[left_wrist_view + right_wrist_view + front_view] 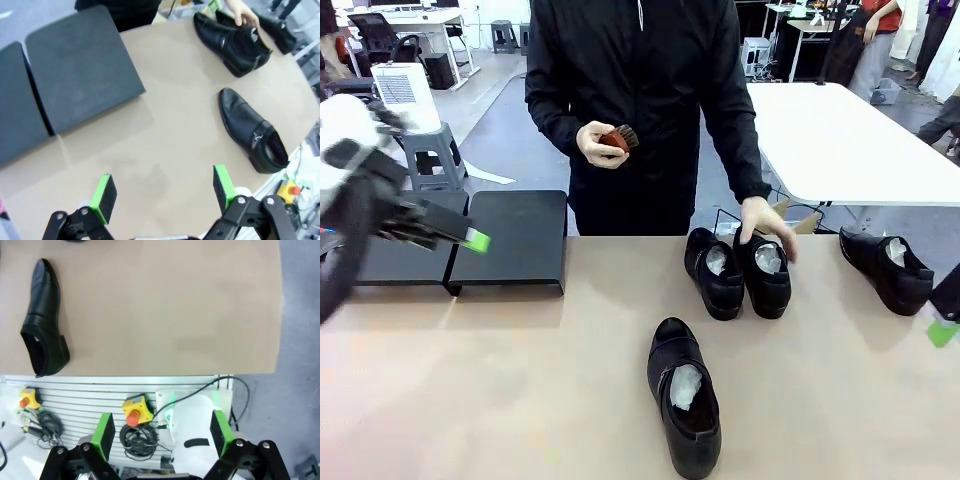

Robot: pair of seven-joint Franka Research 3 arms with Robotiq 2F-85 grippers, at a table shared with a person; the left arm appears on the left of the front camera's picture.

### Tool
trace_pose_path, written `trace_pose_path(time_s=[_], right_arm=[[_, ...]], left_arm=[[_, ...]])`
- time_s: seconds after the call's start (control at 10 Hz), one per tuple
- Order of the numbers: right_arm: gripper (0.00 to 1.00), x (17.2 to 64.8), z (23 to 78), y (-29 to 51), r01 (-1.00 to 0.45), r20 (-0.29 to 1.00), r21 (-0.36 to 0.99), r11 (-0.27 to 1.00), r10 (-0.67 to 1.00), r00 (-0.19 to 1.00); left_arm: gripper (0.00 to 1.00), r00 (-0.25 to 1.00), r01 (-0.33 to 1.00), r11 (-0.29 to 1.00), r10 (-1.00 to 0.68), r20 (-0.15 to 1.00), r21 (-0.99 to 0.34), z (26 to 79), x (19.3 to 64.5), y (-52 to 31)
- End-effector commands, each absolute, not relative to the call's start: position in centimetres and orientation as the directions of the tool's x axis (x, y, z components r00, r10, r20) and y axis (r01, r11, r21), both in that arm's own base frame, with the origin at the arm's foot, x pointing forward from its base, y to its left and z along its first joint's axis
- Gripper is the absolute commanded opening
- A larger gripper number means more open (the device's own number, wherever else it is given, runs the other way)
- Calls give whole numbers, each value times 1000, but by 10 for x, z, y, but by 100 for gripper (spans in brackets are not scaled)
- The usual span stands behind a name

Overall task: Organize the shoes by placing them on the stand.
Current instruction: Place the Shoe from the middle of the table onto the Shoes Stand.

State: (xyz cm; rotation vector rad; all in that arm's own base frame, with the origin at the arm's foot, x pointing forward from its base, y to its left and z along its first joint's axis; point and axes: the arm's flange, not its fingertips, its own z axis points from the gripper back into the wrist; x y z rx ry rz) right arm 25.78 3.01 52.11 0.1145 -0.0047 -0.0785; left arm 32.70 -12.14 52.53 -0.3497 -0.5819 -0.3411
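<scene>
Four glossy black shoes lie on the tan table. Two stand side by side at the far middle [720, 275] [765, 272], and the person's hand [765, 225] rests on the right one. A third shoe [885, 268] lies far right, and a fourth [685, 395] lies near the front. The stand [515, 238], matte black in two sections, sits bare at the far left. My left gripper [470, 240] hovers over it, blurred, open and holding nothing [165, 192]. My right gripper [162, 432] is open and holds nothing past the table's near edge, with the front shoe [44, 320] to one side.
The person's other hand holds a small reddish-brown brush [617, 139]. Below the table's near edge are an emergency-stop button [134, 412] and cables [140, 440]. A white table [840, 140] stands behind at the right. Bare tabletop lies between stand and shoes.
</scene>
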Motion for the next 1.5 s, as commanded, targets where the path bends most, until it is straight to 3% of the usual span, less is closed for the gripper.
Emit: trace_pose_path(time_s=[0.0, 0.1, 0.4, 0.5, 0.7, 1.0, 1.2, 1.4], right_arm=[[100, 258, 522, 33, 85, -2, 129, 988, -85, 996], [100, 258, 522, 33, 85, -2, 129, 988, -85, 996], [100, 258, 522, 33, 85, -2, 129, 988, -85, 996], [100, 258, 522, 33, 85, -2, 129, 988, -85, 996], [100, 258, 522, 33, 85, -2, 129, 988, -85, 996], [100, 258, 522, 33, 85, -2, 129, 988, -85, 996], [100, 258, 522, 33, 85, -2, 129, 988, -85, 996], [100, 258, 522, 33, 85, -2, 129, 988, -85, 996]], left_arm=[[100, 876, 321, 931, -223, 428, -172, 513, 296, -168], [100, 906, 338, 916, -254, 339, -217, 503, 291, -180], [100, 869, 334, 926, -230, 438, -178, 501, 296, -182], [100, 891, 335, 924, -248, 379, -183, 496, 289, -185], [100, 908, 236, 965, -177, 379, -115, 469, 255, -250], [100, 958, 156, 974, -109, 267, -163, 449, 224, -321], [100, 945, 124, 980, -69, 320, -156, 458, 227, -354], [100, 948, 170, 976, -125, 291, -136, 443, 206, -326]])
